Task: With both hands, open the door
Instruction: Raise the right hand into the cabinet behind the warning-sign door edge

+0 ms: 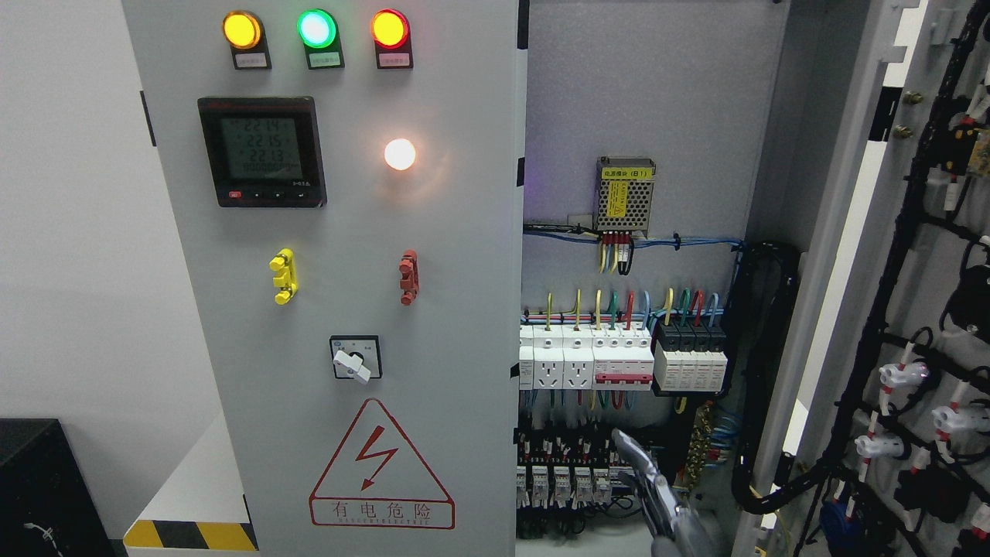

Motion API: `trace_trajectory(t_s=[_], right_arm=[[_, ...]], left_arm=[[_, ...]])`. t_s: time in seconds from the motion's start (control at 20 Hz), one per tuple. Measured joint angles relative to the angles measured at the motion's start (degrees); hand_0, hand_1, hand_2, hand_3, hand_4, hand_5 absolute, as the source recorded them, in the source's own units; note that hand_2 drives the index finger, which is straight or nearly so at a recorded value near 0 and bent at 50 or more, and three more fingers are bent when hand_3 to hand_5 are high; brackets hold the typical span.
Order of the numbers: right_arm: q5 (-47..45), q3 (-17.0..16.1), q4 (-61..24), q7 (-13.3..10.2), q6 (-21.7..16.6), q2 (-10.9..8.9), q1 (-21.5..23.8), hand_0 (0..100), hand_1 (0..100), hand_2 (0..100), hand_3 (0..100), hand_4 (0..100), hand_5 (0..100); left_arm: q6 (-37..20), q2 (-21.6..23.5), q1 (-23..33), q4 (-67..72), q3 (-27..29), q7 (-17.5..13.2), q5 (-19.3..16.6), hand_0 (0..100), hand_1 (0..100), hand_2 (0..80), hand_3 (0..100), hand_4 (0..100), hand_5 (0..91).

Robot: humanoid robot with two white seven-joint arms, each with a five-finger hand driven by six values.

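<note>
Directly ahead stands a grey electrical cabinet, and I place everything against its left door (325, 309). That door is closed and carries three lit lamps (315, 29) in amber, green and red along its top, a digital meter (261, 151) beneath them, a white rotary switch (355, 357) lower down and a red warning triangle (380, 468) near its foot. To the door's right the interior shows rows of breakers (619, 360) and coloured wires. Further right, the right door (913, 309) is swung wide open. My one visible hand (657, 495) rises just right of the closed door's lower edge, fingers (630, 449) straight, close together, holding nothing; it belongs to my right arm
</note>
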Motion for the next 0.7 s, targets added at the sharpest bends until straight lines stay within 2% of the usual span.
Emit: trace_trajectory(t_s=[0.4, 0.7], right_arm=[[-8.7, -0.5, 3.1, -0.2, 8.9, 2.01, -11.2, 0, 0, 0, 0, 0, 0], [-11.6, -0.8, 6.8, -0.2, 12.9, 2.79, -16.3, 0, 0, 0, 0, 0, 0]], left_arm=[[0.3, -0.1, 0.0, 0.0, 0.1, -0.1, 0.0, 0, 0, 0.0, 0, 0, 0.0], [0.3, -0.1, 0.0, 0.0, 0.1, -0.2, 0.0, 0, 0, 0.0, 0, 0, 0.0]])
